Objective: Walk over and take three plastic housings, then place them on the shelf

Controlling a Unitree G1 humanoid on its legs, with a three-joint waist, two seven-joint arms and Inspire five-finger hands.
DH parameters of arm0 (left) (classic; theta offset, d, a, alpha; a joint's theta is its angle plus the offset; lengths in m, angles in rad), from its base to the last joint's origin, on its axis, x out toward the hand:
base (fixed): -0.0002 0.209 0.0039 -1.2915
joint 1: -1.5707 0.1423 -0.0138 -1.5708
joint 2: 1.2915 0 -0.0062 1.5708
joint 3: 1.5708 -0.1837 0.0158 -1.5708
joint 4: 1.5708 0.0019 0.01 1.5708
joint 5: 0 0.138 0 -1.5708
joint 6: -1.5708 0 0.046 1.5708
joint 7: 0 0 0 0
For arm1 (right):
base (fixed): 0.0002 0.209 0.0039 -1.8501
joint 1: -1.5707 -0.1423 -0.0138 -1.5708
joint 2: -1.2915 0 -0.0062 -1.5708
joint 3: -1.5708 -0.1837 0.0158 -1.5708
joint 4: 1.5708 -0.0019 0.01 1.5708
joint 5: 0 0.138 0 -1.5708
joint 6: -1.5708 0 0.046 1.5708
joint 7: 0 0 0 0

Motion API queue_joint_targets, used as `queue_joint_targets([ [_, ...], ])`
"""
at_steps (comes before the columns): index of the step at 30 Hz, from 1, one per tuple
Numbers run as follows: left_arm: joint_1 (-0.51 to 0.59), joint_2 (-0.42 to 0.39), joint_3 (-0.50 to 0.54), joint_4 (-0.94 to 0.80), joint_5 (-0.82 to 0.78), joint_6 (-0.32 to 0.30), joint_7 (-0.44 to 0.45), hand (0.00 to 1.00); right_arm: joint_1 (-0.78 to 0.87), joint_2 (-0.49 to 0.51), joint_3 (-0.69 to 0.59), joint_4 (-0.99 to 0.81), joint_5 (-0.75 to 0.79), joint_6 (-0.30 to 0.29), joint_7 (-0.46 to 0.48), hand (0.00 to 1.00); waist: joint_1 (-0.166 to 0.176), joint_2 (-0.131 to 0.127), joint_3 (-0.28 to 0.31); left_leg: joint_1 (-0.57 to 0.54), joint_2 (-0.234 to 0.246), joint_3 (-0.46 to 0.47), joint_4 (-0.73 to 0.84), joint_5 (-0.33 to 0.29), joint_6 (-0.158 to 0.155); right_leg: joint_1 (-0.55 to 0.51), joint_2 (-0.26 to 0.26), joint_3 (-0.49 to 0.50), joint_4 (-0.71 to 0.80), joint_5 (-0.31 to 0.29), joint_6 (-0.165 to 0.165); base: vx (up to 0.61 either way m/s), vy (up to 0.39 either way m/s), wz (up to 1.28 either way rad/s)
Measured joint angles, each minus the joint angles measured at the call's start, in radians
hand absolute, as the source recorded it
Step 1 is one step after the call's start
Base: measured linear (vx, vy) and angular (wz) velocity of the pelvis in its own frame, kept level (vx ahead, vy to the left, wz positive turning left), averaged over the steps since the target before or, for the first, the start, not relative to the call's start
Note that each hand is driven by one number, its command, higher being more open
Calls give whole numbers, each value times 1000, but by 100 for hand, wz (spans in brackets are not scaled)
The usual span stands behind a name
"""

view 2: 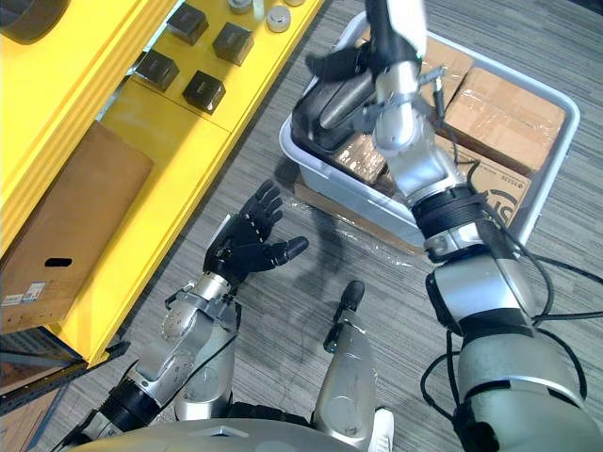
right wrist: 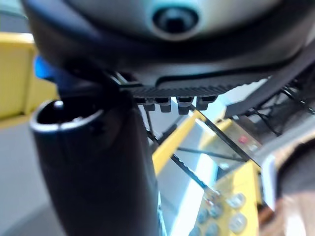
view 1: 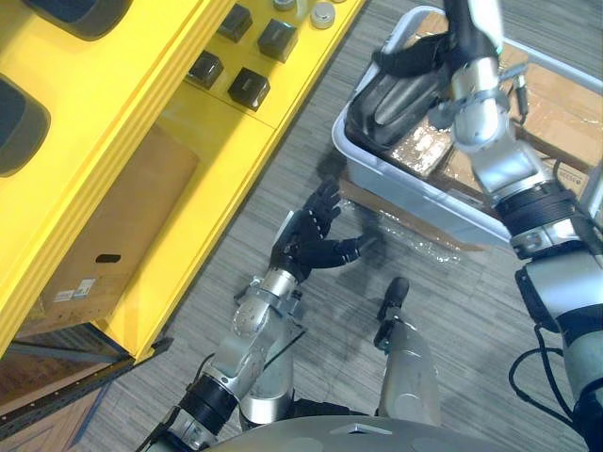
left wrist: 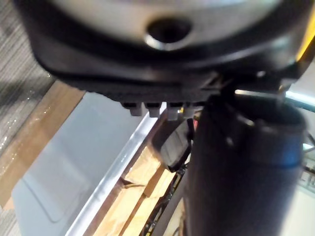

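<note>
From my station I see grey ribbed carpet (view 1: 471,311) across the floor, with a long yellow metal shelf (view 1: 141,113) running along the left. Small black square blocks (view 1: 248,88) sit on its deck, and a brown cardboard box (view 1: 122,226) is tucked beneath it. To the right, well apart from the shelf, a pale grey plastic bin (view 1: 405,184) rests on a flat sheet of cardboard (view 1: 377,200). The bin holds brown wrapped cardboard packages (view 2: 499,108) and, at its left end, a black moulded plastic housing (view 1: 391,104). My right hand (view 2: 339,64) is down at the far end of that housing; it does not have a grip. The left hand (view 1: 306,240) hangs over the carpet near the bin, splayed wide and holding nothing.
</note>
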Motion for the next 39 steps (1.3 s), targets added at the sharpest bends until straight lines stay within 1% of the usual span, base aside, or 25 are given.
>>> queue_joint_targets([
  [1, -1, 0, -1, 4, 0, 0, 0, 100, 0, 2, 0, 23, 14, 20, 16, 100, 3, 0, 0, 0, 0, -1, 0, 0, 0, 1, 0, 0, 0, 0, 0, 53, -1, 6],
  [3, 2, 0, -1, 8, 2, 3, 1, 100, 1, 1, -6, 117, 71, 84, 58, 100, 12, 0, 0, 0, -2, -5, 1, 0, 0, 6, 0, -1, -1, 0, 0, 76, 2, 6],
  [4, 1, 0, 0, 8, 2, 3, 2, 100, 2, 1, -10, 134, 85, 100, 71, 100, 13, 0, 0, 0, -2, -5, 1, 0, 0, 6, 0, -1, -1, 0, 0, 68, 2, 3],
  [10, -3, -2, 6, 8, 2, 6, 3, 100, 11, 1, -14, 170, 94, 123, 150, 100, 9, 0, 0, 0, -2, -5, 1, -2, 3, 7, -1, -1, -1, 0, 0, 39, -2, 0],
  [14, -3, -1, 10, 10, 2, 22, 2, 100, 14, 1, -16, 206, 148, 163, 203, 100, 12, 1, 0, 0, -4, -5, 0, -5, 10, 7, -2, -2, -1, -5, 3, 0, 0, 0],
  [20, -4, -2, 25, 13, 2, 28, -7, 100, 19, -2, -33, 215, 164, 215, 231, 100, 9, 2, -1, 5, -5, -5, 0, -5, 10, 14, -6, -7, -2, -5, 4, 10, 3, 0],
  [21, -4, -2, 34, 12, 2, 36, -9, 100, 20, -2, -41, 215, 164, 226, 240, 100, 8, 2, -1, 9, -5, -5, -1, -5, 10, 19, -6, -8, -3, -5, 4, 35, 7, 2],
  [24, -3, -2, 51, 9, 1, 43, -18, 100, 26, -7, -51, 216, 162, 245, 258, 100, 5, 1, -1, 16, -5, -9, 0, -6, 9, 33, -6, -18, -9, -5, 4, 40, 10, 5],
  [27, -1, 0, 53, 0, 1, 44, -26, 100, 36, -20, -61, 222, 146, 247, 273, 100, 6, 0, -1, 16, -5, -10, 3, -6, 7, 45, -6, -24, -21, -2, 9, 39, 19, 5],
  [31, 1, 0, 53, -3, 1, 44, -29, 100, 36, -22, -84, 242, 142, 245, 271, 100, 6, -3, -1, 16, -4, -11, 10, -9, 3, 48, -5, -25, -21, -1, 9, 42, 19, -1],
  [34, 5, 0, 53, -4, 1, 44, -34, 100, 37, -23, -92, 251, 141, 241, 252, 100, 6, -8, 0, 13, 2, -11, 22, -14, 0, 49, 1, -25, -21, -1, 9, 42, 10, -4],
  [35, 8, 1, 53, -4, 1, 44, -35, 100, 43, -23, -93, 254, 139, 231, 226, 100, 6, -17, 0, 12, 6, -11, 22, -15, -1, 48, 5, -25, -21, -2, 8, 0, 0, 0],
  [36, 9, 1, 53, -4, 1, 44, -35, 100, 45, -23, -93, 254, 126, 228, 214, 100, 6, -21, 1, 12, 7, -11, 22, -15, -1, 48, 5, -25, -21, -2, 8, 33, -1, -2],
  [37, 13, 1, 53, -4, 1, 44, -35, 100, 47, -24, -95, 254, 97, 223, 181, 100, 5, -26, 1, 11, 7, -11, 22, -15, -1, 46, 5, -25, -21, -2, 8, 32, 3, -1],
  [39, 18, 4, 52, -4, 1, 44, -36, 100, 47, -37, -104, 253, 64, 221, 138, 100, 5, -29, 1, 10, 6, -11, 22, -15, -1, 46, 5, -25, -22, -2, 8, 16, 2, 0],
])
